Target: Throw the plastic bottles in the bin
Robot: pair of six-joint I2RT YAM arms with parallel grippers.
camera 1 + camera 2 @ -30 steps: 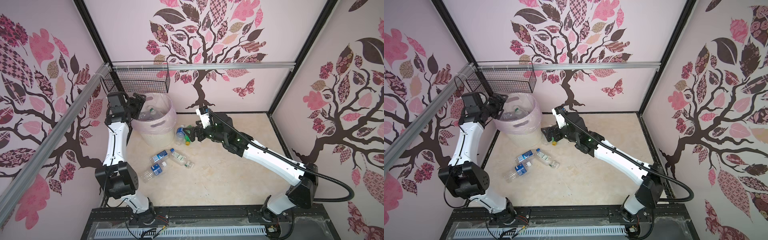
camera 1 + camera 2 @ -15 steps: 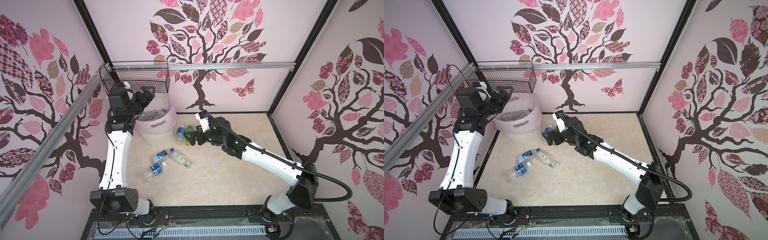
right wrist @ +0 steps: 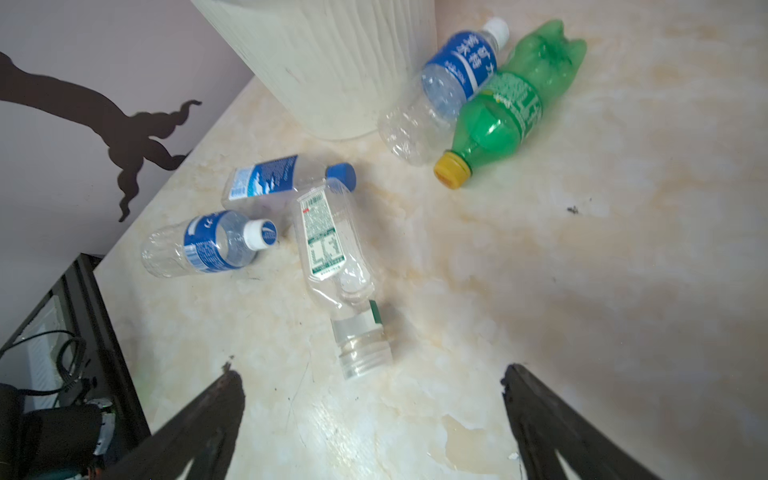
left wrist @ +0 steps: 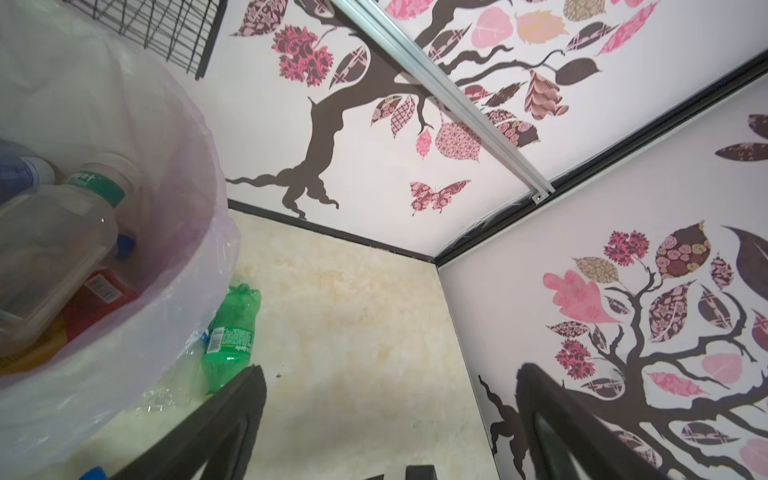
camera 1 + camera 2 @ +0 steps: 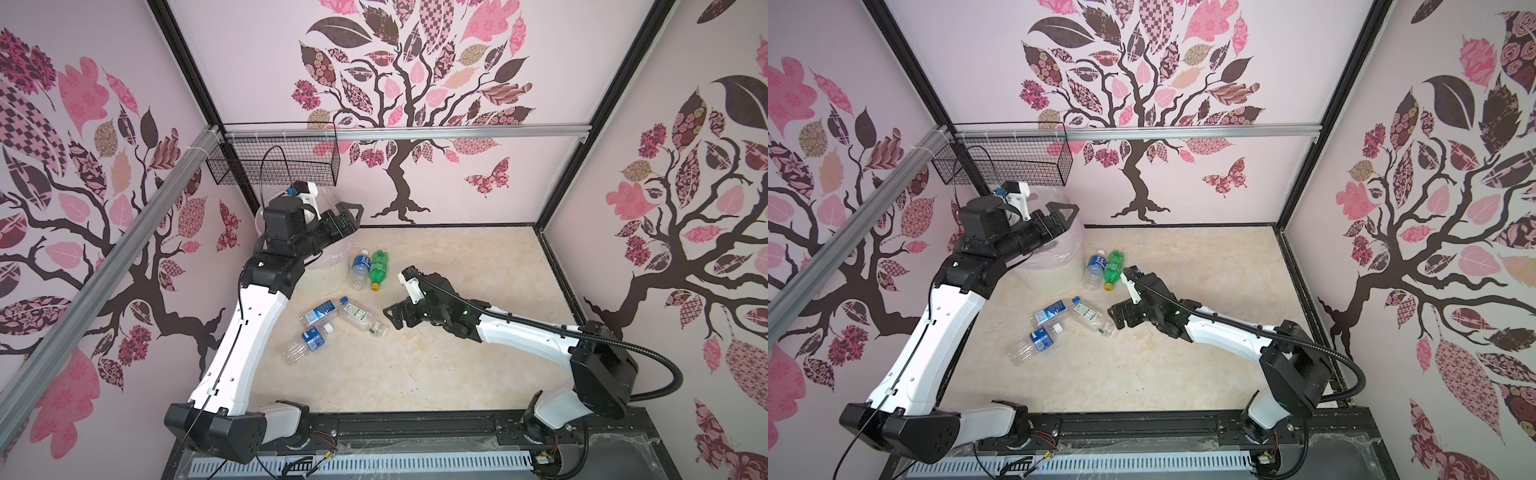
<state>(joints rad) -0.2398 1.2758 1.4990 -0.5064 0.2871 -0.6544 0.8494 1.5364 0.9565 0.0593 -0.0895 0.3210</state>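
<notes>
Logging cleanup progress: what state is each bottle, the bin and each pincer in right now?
Left pincer: open, empty, above the bin's edge.
Right pincer: open, empty, low by the green-white-label bottle.
Bin: upright, lined, bottles inside.
Green bottle: lying, yellow cap on.
Blue-label bottle by the bin: lying, capped.
Blue-capped bottle: lying, capped.
Green-white-label bottle: lying, capped.
Frontmost bottle: lying, white cap on.

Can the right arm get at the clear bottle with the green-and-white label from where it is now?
Probably yes. The right gripper is open and empty, its fingers pointed at the cap end of the clear bottle, with only bare floor between. Only the bottle's far end meets the blue-capped bottle.
</notes>
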